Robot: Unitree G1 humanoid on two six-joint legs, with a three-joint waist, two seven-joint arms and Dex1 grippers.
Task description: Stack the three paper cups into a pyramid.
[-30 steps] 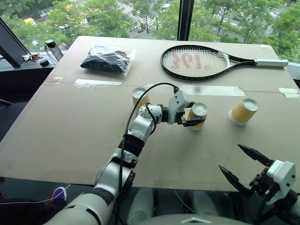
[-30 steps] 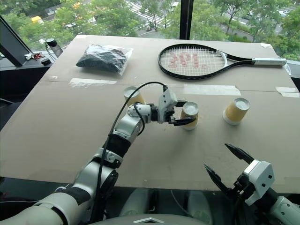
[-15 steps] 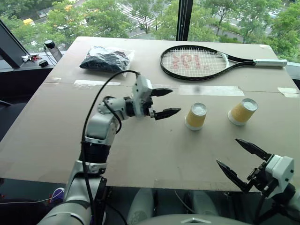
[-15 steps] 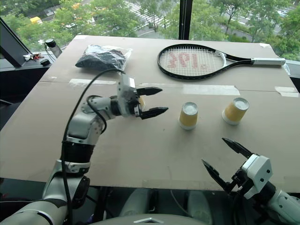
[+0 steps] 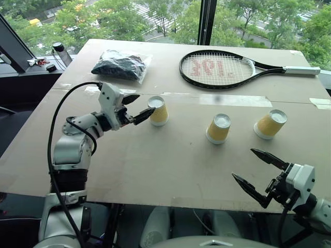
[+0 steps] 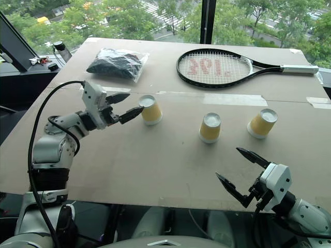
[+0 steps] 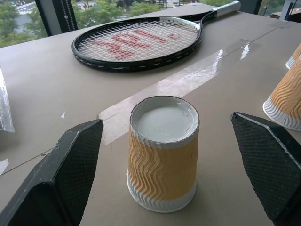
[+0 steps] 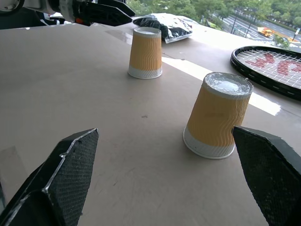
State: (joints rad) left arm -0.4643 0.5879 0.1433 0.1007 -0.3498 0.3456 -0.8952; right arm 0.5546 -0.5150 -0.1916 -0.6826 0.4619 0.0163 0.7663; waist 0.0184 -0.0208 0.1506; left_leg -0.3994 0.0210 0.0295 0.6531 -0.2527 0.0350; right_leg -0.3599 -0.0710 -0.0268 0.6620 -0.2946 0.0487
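Three paper cups stand upside down, apart from one another, in a loose row on the flat brown board table [image 5: 155, 170]; nothing is stacked. Each has wavy ribbed yellow-orange sides, a white band at the rim and a white recessed base facing up. The left cup [image 5: 158, 110] sits just off the tips of the left gripper [image 5: 137, 107], whose two black pointed fingers are spread wide and hold nothing. The left wrist view puts that cup squarely between the finger pads [image 7: 56, 179], dimpled and wedge-shaped, with a clear gap on both sides, no touch. The middle cup [image 5: 218, 128] stands well beyond the left gripper, and ahead of the right gripper [image 5: 256, 170]; the right cup [image 5: 269, 124] leans a little and stands farther off. The right gripper hangs near the table's front edge, fingers fully splayed, empty too. Its wrist view catches the crinkled white base of the middle cup up close, with the left cup and the left gripper's dark fingers behind. From above you get what the wrist views cut off: the whole tennis racket [image 5: 227, 68], black oval frame, white strings with a red mark, pale grip; also a crumpled clear bag of dark stuff [image 5: 120, 65], and glossy tape strips [image 5: 232, 99] across the board seam.
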